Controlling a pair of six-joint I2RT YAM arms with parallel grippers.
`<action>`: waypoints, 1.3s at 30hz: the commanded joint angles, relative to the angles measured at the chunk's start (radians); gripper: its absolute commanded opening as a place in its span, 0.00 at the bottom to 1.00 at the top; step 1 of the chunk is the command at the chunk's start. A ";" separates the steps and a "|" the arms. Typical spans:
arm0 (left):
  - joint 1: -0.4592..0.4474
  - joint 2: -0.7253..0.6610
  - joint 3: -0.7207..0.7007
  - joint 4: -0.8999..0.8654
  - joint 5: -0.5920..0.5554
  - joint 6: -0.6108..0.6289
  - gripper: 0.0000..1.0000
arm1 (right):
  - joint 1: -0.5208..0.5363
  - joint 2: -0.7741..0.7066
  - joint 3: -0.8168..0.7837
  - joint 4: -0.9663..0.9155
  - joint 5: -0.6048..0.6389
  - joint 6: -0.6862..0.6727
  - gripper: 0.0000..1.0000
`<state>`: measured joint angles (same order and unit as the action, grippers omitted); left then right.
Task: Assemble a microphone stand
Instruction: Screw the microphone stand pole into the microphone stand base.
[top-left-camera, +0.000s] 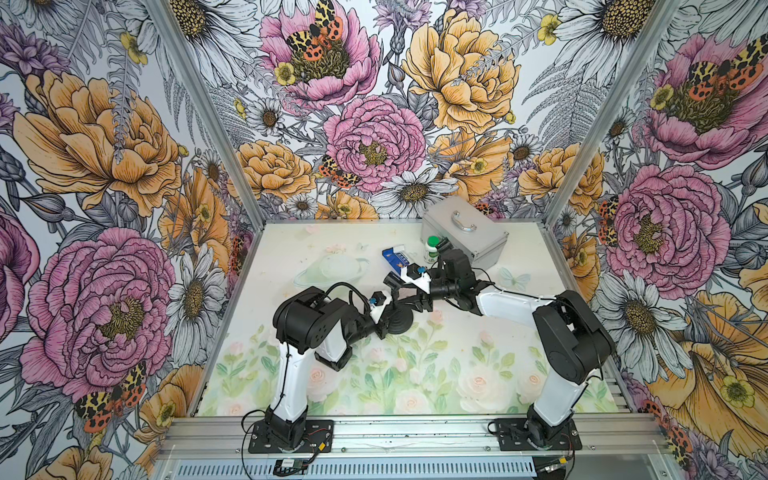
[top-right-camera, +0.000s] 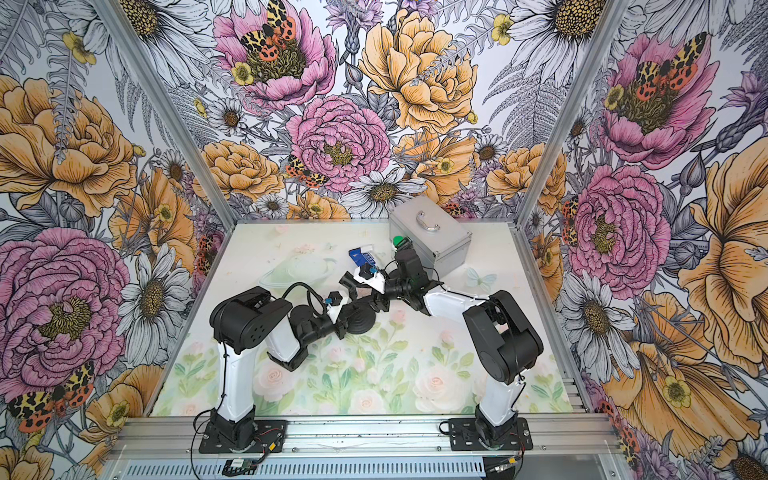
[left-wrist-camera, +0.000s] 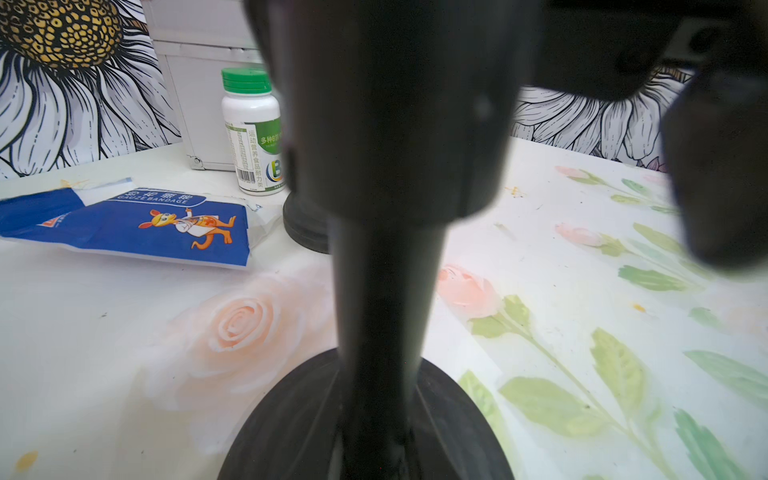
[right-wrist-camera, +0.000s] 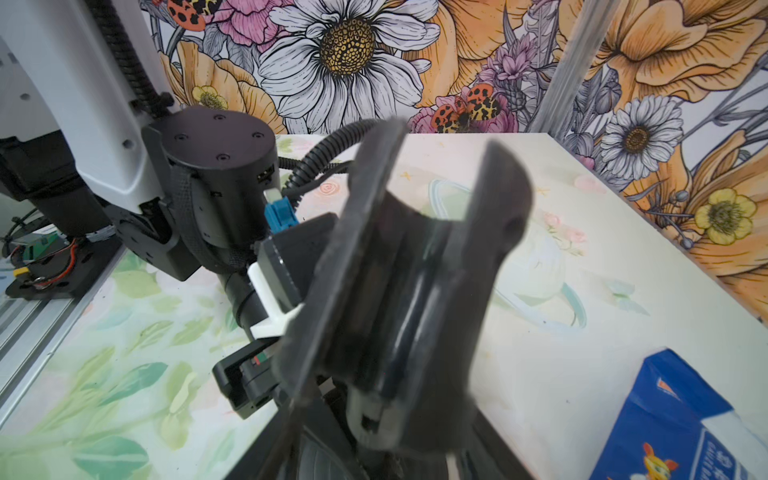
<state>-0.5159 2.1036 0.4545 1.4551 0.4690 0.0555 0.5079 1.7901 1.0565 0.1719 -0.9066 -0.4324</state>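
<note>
Left claw (top-left-camera: 388, 322) clamps the stand pole (left-wrist-camera: 386, 291) (right claw (top-left-camera: 401, 291): cannot tell, mic clip (right-wrist-camera: 415, 270) hides it)

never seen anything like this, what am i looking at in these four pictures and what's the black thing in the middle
Two robot arms stand at the front of a table, each ending in a two-finger gripper. Both top views look down from one camera pair; the other two come from a camera on each wrist. On the table sit a silver metal case, a green-capped pill bottle and a blue gauze bandage packet. The black thing is a microphone stand: the left gripper is shut, seemingly on its post. The right gripper is at the microphone clip above; whether it grips is unclear.
</note>
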 joint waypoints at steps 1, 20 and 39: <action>-0.016 0.029 -0.010 -0.043 0.071 -0.021 0.19 | -0.007 0.041 0.094 -0.185 -0.122 -0.119 0.56; -0.015 0.030 -0.009 -0.043 0.073 -0.024 0.19 | 0.144 -0.051 -0.237 0.451 0.793 0.421 0.00; -0.016 0.001 -0.011 -0.043 0.091 -0.035 0.28 | 0.431 -0.078 -0.323 0.628 1.492 0.381 0.00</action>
<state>-0.5114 2.1056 0.4564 1.4410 0.4946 0.0372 0.9768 1.7596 0.7303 0.8841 0.5117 0.0257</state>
